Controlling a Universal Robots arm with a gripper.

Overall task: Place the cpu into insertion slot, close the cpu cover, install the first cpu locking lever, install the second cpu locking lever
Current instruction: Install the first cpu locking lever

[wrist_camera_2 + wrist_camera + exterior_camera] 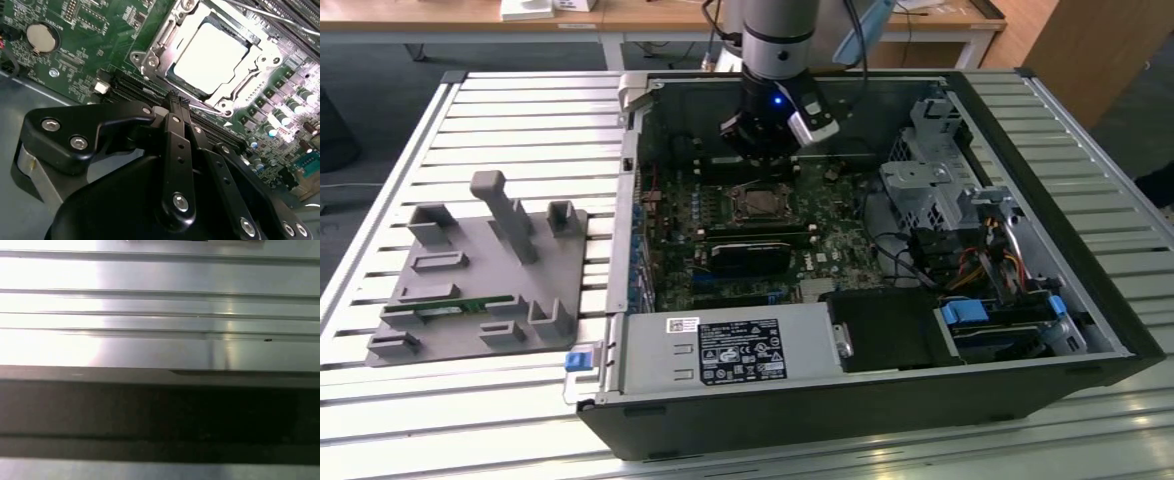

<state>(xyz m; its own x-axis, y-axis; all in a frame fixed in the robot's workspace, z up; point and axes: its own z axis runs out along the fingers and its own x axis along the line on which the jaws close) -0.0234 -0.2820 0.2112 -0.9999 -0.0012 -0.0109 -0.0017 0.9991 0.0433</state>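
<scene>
The cpu (212, 50) shows its silvery top inside the insertion slot (758, 203) on the green board. The cpu cover (162, 47), a silver frame, lies flat around it. A thin metal lever rod (207, 106) runs along the slot's edge nearest the gripper. In the exterior view my gripper (767, 150) hangs inside the open computer case, just behind the slot. In the second wrist view the gripper (176, 100) is shut, its black fingers (172, 135) pressed together with nothing between them, their tips close to that lever rod and the long black memory slots (135, 90).
A black graphics card (747, 255) lies in front of the slot, with the power supply (720, 350) nearer the case front. The drive cage (934, 190) and cables fill the exterior view's right. A grey fixture (480, 270) stands on the slatted table at the exterior view's left.
</scene>
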